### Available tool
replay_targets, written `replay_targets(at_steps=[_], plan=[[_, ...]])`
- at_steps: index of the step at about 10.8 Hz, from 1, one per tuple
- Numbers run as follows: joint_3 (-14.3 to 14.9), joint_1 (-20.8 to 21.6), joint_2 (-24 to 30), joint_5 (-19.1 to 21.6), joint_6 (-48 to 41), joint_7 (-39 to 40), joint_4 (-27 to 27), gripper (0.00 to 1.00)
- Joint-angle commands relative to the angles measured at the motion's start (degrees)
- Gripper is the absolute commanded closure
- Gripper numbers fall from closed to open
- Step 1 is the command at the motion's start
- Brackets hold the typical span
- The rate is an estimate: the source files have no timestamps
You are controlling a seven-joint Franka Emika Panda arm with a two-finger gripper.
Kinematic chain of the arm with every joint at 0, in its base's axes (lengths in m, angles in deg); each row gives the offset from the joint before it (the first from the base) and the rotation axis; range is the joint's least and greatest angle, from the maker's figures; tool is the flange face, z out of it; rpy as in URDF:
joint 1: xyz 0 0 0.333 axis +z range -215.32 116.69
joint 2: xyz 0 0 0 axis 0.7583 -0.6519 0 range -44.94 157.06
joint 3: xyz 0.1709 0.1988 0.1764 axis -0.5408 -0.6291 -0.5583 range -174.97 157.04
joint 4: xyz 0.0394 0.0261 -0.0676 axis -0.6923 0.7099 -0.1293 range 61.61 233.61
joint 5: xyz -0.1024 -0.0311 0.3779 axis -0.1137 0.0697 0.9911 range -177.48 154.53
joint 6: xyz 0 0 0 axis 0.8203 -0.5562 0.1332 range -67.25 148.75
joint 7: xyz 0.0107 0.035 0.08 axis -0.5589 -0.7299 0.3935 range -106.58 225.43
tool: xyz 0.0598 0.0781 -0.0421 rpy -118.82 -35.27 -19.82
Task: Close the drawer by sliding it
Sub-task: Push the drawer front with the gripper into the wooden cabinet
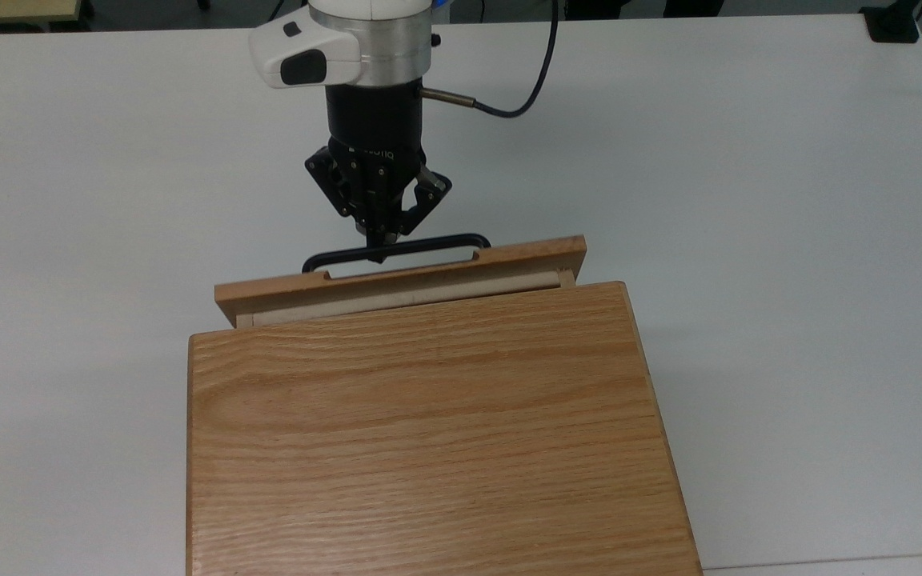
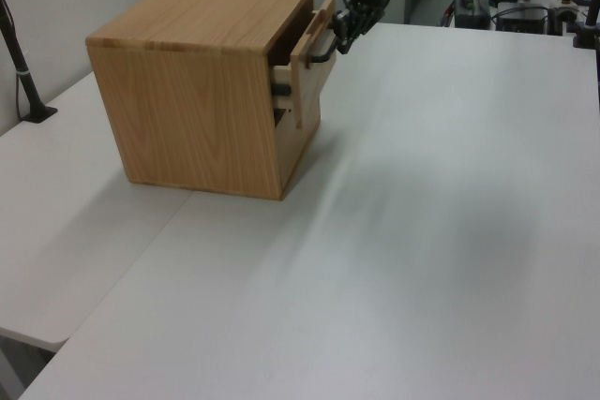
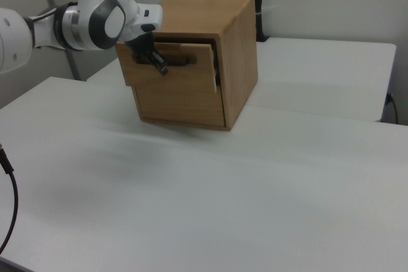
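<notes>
No readable text or labels

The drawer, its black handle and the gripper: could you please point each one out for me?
drawer (image 1: 509, 260): top view, top edge of its front panel.
black handle (image 1: 461, 238): top view, the bar toward the top view's right.
gripper (image 1: 379, 254): top view, fingertips closed on the handle bar.

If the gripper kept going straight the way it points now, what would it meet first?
The gripper is shut on the drawer's black bar handle; straight on, it would likely meet the drawer's front panel right behind it.
</notes>
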Motion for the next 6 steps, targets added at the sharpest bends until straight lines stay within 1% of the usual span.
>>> replay_targets(at_steps=[1,3,4,6], plan=[[0.4,0.7,-5.1,-3.6,6.9,-7.8,-5.1,0.95],[0.4,0.6,-7.1,-6.4,10.5,-12.4,-6.6,0.95],[0.4,0.6,-7.5,-7.2,11.1,-13.2,-6.6,0.95],[0.4,0.5,-7.2,-7.4,11.0,-13.2,-6.5,0.95]])
